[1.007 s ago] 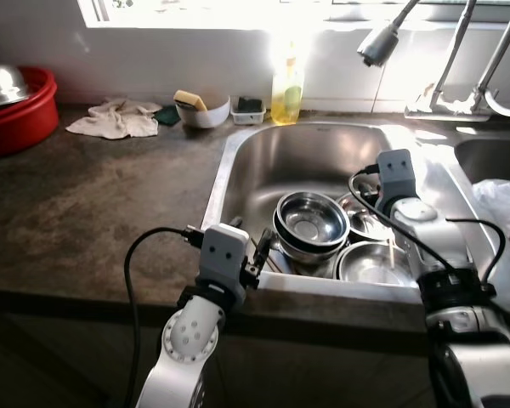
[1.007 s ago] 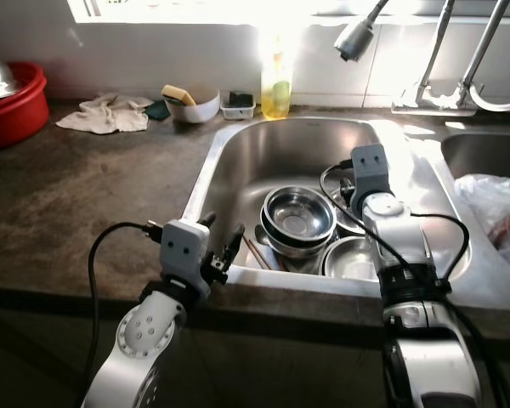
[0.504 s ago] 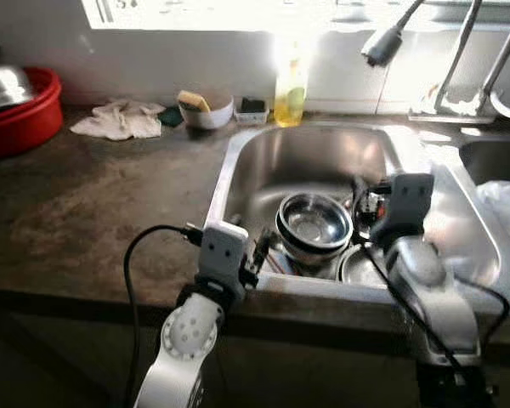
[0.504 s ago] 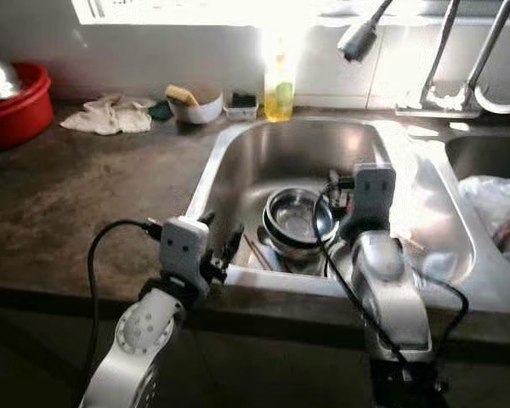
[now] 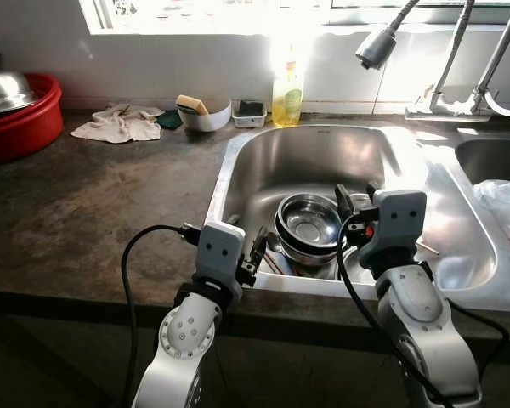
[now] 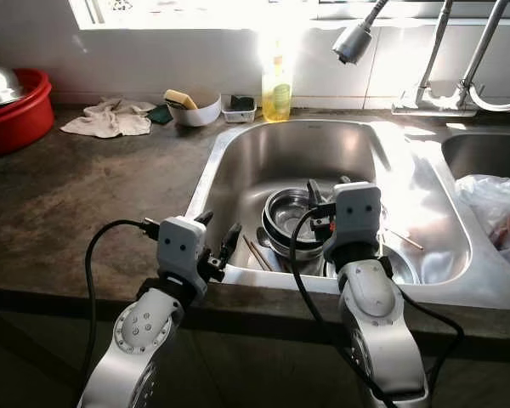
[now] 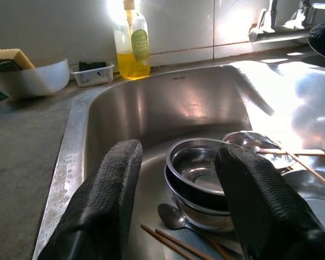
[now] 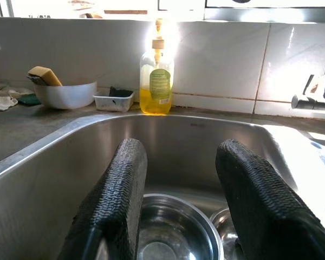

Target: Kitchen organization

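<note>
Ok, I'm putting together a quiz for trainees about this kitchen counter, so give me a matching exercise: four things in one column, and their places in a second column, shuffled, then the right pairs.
Things:
1. Yellow sponge
2. Stacked steel bowls
3. Dish soap bottle
4. Crumpled cloth

Places:
A. On the counter between the red basin and the white bowl
B. At the back rim of the sink, by the wall
C. In the white bowl
D. On the sink floor, ahead of both open grippers' fingers

Pairs: 1-C, 2-D, 3-B, 4-A
</note>
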Motion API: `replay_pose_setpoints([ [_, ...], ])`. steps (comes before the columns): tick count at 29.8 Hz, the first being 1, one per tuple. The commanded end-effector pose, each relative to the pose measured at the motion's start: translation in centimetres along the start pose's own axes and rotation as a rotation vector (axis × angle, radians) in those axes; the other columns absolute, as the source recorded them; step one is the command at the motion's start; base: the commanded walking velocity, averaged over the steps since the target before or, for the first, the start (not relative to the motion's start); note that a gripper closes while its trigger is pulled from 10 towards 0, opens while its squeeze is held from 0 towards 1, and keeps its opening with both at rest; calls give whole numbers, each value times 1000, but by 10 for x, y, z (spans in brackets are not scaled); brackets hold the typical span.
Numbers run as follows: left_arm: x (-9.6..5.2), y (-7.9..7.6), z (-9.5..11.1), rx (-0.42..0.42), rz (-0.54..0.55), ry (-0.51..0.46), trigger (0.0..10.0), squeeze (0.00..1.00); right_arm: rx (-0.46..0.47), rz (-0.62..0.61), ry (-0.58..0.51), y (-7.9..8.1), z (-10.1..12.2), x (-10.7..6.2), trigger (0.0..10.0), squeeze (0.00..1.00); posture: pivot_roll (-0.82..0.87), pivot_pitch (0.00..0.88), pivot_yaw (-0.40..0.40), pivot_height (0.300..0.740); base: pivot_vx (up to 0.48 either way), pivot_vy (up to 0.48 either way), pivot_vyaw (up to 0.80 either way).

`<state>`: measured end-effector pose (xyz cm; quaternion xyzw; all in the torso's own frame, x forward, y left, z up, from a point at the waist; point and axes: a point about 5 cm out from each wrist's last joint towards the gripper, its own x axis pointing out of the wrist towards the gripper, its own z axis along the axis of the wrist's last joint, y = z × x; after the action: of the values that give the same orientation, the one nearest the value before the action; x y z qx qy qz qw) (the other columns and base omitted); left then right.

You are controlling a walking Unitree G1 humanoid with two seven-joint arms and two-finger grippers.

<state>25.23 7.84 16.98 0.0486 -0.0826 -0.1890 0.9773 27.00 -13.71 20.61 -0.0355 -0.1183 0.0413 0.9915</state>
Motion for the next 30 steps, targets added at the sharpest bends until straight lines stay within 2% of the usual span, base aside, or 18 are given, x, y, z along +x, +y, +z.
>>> replay_pose_setpoints([
  [1, -3, 1, -4, 3, 0, 23, 10000, 0, -3, 27, -13, 6, 2, -3, 10000, 0, 31, 41, 20, 740, 0, 0, 0],
  [12, -11, -1, -7, -5, -2, 38, 10000, 0, 36, 38, 11, 15, -2, -11, 10000, 0, 32, 28, 18, 740, 0, 0, 745],
  [18, -11, -2, -6, -7, -4, 34, 10000, 0, 40, 27, 8, 14, 0, -9, 10000, 0, 31, 23, 18, 740, 0, 362, 800],
  [27, -10, -3, -7, -4, -5, 38, 10000, 0, 46, 32, 15, 14, -2, -8, 10000, 0, 32, 12, 16, 740, 0, 0, 800],
  [30, -10, -2, -8, -4, -6, 40, 10000, 0, 48, 38, 23, 16, -3, -9, 10000, 0, 32, 11, 18, 740, 0, 462, 800],
])
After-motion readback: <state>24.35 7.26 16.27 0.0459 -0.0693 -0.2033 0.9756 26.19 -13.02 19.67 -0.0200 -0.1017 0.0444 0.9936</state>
